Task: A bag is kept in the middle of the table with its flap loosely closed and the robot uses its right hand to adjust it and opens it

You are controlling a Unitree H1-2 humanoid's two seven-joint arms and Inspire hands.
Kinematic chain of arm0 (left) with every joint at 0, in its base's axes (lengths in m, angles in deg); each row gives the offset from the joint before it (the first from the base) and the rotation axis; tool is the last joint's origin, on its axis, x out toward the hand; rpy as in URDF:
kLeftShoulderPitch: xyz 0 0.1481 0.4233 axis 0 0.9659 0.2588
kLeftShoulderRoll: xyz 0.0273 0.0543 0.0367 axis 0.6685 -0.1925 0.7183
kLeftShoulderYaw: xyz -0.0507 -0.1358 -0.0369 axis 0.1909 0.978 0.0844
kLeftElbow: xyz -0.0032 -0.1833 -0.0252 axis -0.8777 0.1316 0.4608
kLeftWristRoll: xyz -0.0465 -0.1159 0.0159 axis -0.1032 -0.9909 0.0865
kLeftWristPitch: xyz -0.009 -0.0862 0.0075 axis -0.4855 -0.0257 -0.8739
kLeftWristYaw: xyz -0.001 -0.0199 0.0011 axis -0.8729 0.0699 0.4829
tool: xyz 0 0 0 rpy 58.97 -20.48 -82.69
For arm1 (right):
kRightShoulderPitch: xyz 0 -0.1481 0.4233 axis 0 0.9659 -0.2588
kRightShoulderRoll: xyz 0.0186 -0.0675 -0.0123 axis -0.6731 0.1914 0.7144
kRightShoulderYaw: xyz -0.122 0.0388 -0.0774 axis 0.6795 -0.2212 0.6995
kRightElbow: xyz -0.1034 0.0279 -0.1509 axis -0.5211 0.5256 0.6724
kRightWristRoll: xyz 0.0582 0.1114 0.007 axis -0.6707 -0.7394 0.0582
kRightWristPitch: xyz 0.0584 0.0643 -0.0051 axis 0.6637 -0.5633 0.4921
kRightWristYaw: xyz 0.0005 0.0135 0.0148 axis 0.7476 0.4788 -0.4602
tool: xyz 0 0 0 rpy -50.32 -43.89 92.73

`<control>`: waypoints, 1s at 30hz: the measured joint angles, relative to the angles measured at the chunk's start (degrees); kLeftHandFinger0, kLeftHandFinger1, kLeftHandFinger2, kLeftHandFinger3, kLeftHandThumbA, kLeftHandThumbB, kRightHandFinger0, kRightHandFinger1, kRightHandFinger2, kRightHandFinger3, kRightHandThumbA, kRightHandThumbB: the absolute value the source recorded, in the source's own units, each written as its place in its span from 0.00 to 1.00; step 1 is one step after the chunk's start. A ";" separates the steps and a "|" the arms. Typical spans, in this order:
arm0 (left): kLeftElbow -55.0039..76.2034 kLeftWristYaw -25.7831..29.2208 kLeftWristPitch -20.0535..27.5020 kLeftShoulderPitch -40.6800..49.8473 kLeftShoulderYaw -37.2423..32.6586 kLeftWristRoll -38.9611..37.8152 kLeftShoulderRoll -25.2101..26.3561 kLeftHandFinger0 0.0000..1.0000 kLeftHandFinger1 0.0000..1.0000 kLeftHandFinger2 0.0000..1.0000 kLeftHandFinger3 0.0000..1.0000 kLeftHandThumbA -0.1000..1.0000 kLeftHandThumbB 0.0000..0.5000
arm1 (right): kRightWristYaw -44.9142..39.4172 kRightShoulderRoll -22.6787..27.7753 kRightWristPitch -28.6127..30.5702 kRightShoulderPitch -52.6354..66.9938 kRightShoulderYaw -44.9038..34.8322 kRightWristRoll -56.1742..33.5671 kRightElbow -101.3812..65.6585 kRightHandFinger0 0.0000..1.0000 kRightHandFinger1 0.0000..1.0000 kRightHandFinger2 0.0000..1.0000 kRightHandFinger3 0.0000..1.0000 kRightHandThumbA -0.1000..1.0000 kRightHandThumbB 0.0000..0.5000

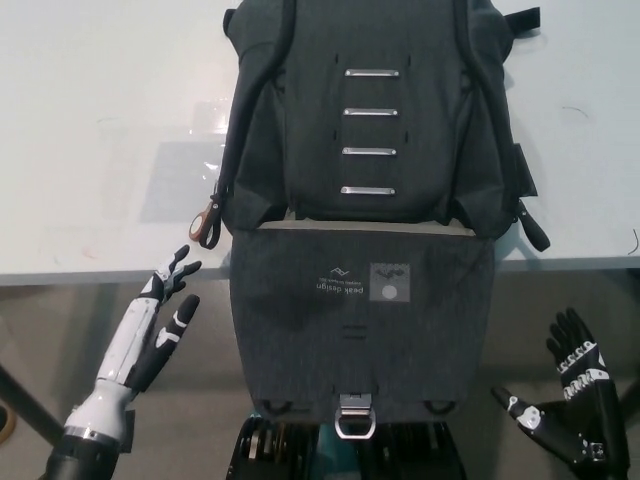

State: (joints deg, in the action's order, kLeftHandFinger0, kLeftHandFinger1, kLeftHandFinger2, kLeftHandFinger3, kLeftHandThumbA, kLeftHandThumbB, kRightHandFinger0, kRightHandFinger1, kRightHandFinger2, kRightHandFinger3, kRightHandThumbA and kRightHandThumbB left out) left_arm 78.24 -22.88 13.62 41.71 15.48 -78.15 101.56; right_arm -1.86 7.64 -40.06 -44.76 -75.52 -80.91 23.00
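Bag (365,200) between both open hands, right hand (570,400) apart.

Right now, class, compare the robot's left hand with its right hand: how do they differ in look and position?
The left hand is white with black parts; the right hand is black. The left hand reaches up near the table edge, close beside the bag; the right hand sits lower, apart from the bag. Both are open and hold nothing.

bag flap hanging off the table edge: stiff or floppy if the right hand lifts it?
Probably floppy: the flap drapes over the table edge, hanging flat. Its metal buckle likely weights the free end. Woven fabric looks grippy. Right hand is open nearby.
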 measured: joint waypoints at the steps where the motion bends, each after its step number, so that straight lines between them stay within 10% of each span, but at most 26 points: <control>1: 0.00 0.00 -0.01 0.02 -0.03 0.00 -0.01 1.00 1.00 0.92 1.00 0.94 0.08 | -0.04 -0.17 0.04 -0.01 0.04 -0.58 0.01 1.00 1.00 1.00 1.00 1.00 0.46; 30: 0.59 0.05 -0.38 2.25 -0.10 0.44 -0.47 1.00 1.00 0.90 0.99 0.80 0.06 | -0.07 2.14 0.66 -1.73 4.31 3.30 3.87 1.00 1.00 1.00 1.00 1.00 0.38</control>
State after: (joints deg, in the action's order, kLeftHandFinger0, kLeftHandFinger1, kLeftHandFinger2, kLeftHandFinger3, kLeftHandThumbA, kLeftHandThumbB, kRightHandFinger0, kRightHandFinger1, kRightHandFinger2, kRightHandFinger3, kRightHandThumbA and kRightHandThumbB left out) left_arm 78.83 -22.84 13.24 43.95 15.38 -77.71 101.10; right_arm -1.92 9.78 -39.40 -46.49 -71.21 -77.61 26.87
